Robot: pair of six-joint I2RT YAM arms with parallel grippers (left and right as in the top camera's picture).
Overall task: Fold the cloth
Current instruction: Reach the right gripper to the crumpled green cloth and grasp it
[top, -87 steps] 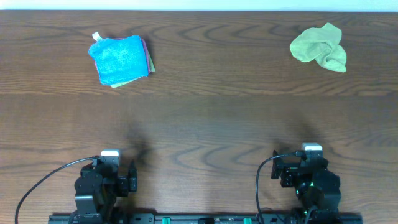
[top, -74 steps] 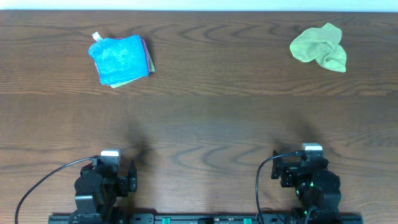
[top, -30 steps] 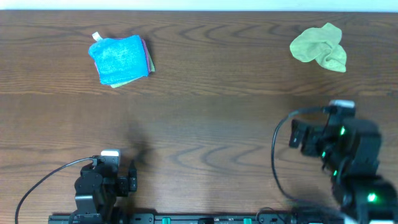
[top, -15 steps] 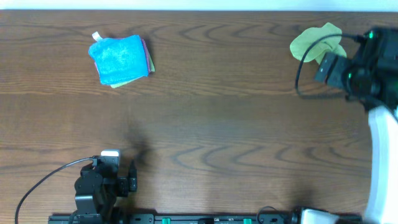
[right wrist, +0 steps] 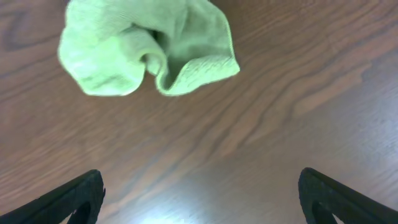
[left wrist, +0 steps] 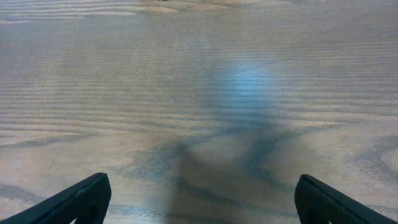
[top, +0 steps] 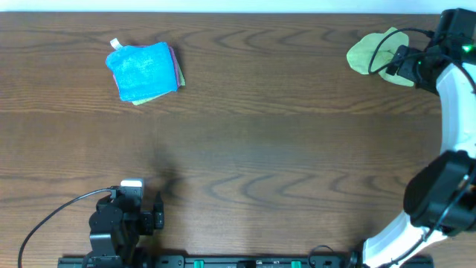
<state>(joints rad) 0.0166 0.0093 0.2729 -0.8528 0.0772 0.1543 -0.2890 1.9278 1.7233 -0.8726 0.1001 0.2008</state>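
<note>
Worktop with one green cloth crumpled near its far right corner
Bare wood is left mid-worktop; one blue-topped folded pile is set far left; two tools are held spread: right tool near the green cloth, left tool by the near edge.

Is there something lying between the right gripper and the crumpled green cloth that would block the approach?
Nothing visible does. In the right wrist view, only bare table lies between the open right gripper and the green cloth. The folded blue cloth sits far off to the other side.
</note>
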